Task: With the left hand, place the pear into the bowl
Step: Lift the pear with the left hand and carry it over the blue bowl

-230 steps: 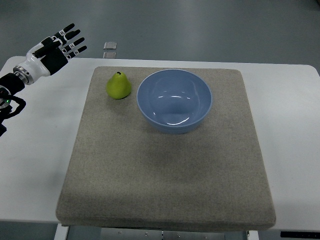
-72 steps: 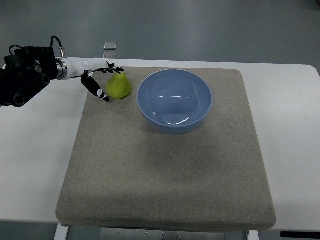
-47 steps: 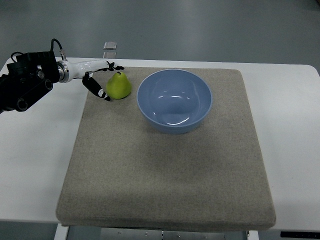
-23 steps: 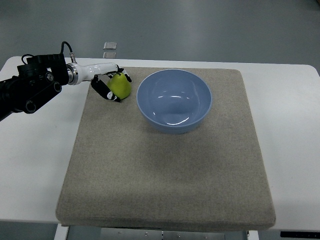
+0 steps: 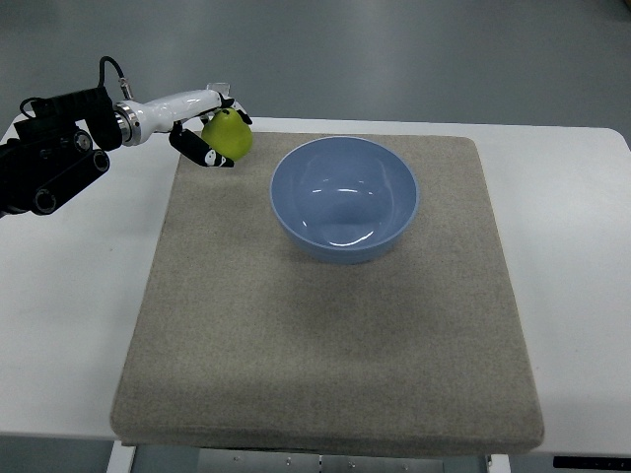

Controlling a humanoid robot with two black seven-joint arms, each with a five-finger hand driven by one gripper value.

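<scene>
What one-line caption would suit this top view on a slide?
Left hand grips the pear beside the empty blue bowl on a mat.

no readable text, labels or signs

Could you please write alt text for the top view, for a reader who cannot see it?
The robot's left hand, reaching in from the left edge, grips a green pear near the far left corner of a grey felt mat. A round, empty light blue bowl sits on the mat to the pear's right, on a white table.
</scene>
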